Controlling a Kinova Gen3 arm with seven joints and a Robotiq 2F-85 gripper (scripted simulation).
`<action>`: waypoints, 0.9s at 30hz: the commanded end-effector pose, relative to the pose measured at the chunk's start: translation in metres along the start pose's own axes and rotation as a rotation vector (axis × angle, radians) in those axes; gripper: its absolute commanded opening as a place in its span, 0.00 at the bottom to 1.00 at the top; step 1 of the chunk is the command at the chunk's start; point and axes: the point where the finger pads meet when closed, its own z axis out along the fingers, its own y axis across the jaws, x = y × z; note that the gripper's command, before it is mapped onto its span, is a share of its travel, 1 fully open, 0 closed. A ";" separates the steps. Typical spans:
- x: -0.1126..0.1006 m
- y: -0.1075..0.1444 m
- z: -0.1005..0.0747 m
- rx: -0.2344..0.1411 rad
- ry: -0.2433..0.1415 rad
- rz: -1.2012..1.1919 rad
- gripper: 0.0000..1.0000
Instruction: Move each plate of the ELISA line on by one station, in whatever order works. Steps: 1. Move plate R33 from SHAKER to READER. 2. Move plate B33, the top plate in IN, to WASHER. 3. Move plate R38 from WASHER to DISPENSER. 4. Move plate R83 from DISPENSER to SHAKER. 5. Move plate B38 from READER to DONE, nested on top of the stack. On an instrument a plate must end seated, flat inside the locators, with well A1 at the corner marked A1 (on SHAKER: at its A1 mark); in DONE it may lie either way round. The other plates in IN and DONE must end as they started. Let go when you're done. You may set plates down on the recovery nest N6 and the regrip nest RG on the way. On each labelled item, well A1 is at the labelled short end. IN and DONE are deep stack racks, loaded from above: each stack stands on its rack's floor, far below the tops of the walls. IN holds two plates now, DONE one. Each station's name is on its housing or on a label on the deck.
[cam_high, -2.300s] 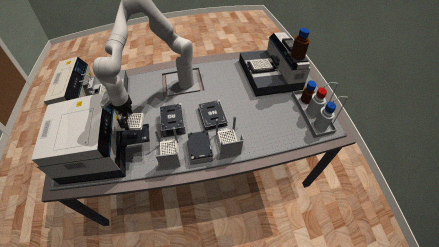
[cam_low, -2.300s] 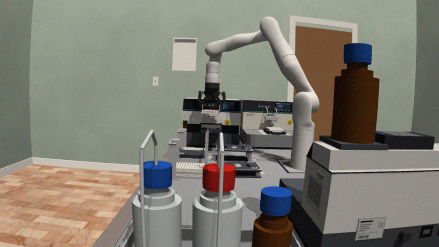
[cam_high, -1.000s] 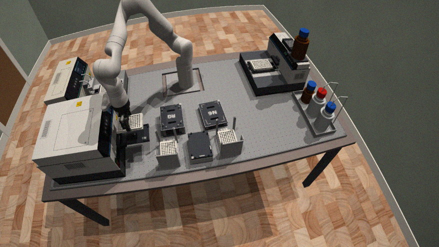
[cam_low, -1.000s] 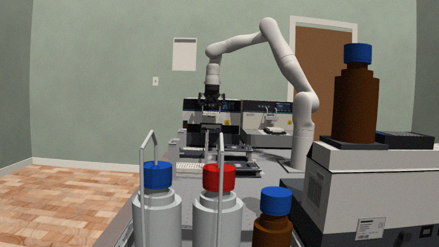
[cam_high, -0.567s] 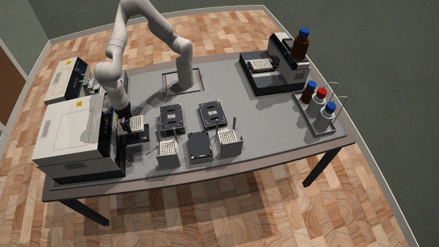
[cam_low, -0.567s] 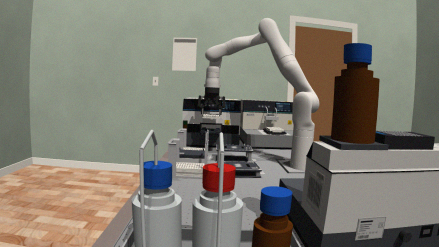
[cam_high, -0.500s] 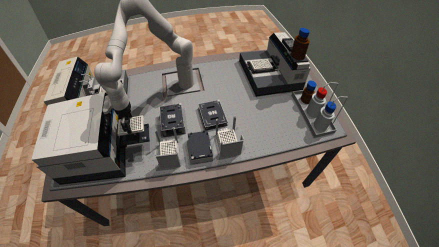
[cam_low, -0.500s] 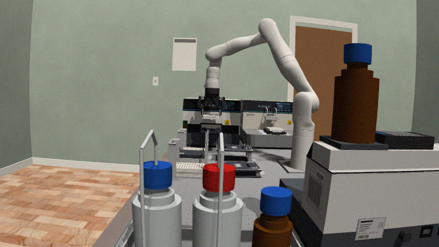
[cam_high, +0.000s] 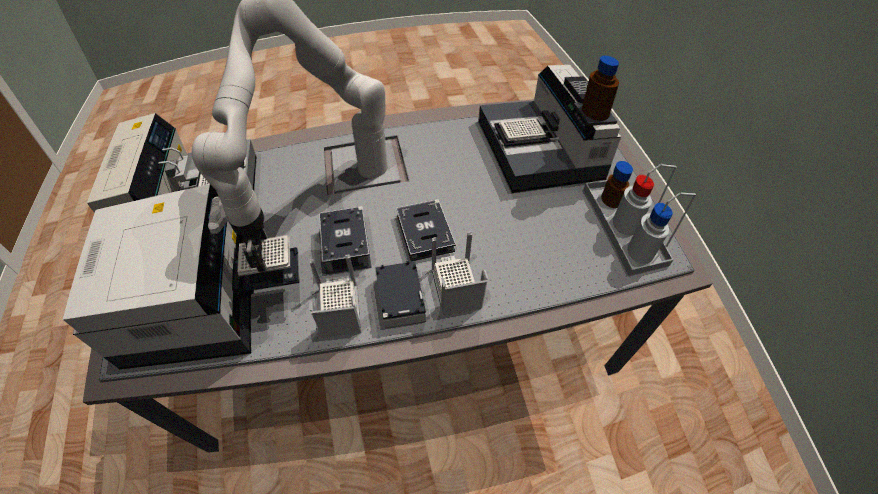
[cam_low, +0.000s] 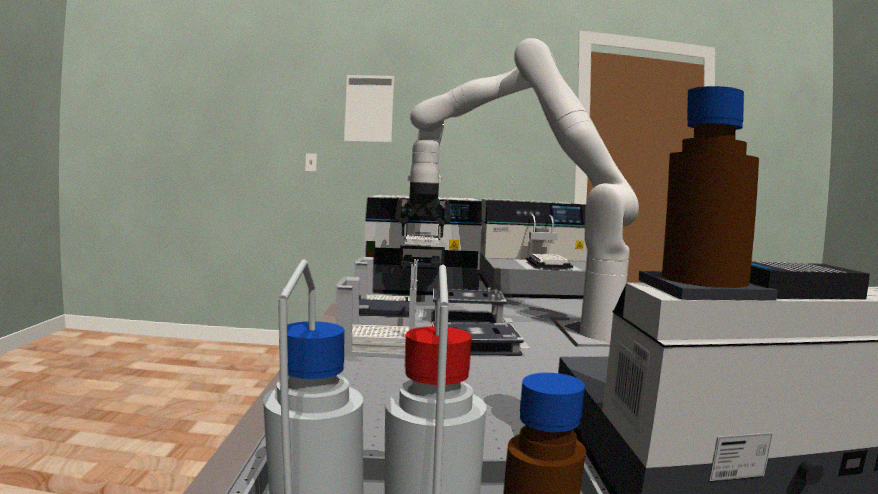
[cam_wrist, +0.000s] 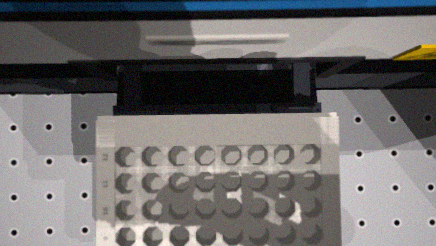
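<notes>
My gripper hangs at the front of the big reader housing, just above its black pull-out tray. It is shut on a white well plate, held level at its short end; its label cannot be read. The fingers themselves do not show in the wrist view. The dark shaker platform carries no plate. One plate lies on the dispenser at the back right. Another plate lies on the washer.
Two stack racks with white plates inside flank the shaker. Nests RG and N6 stand bare behind them. A bottle tray is at the right edge. The arm's base is at the back middle.
</notes>
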 end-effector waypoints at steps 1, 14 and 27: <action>0.001 0.002 0.007 -0.006 0.006 0.001 0.94; 0.001 0.002 0.021 -0.005 0.006 -0.001 0.94; 0.001 0.002 0.020 -0.005 0.006 -0.003 0.94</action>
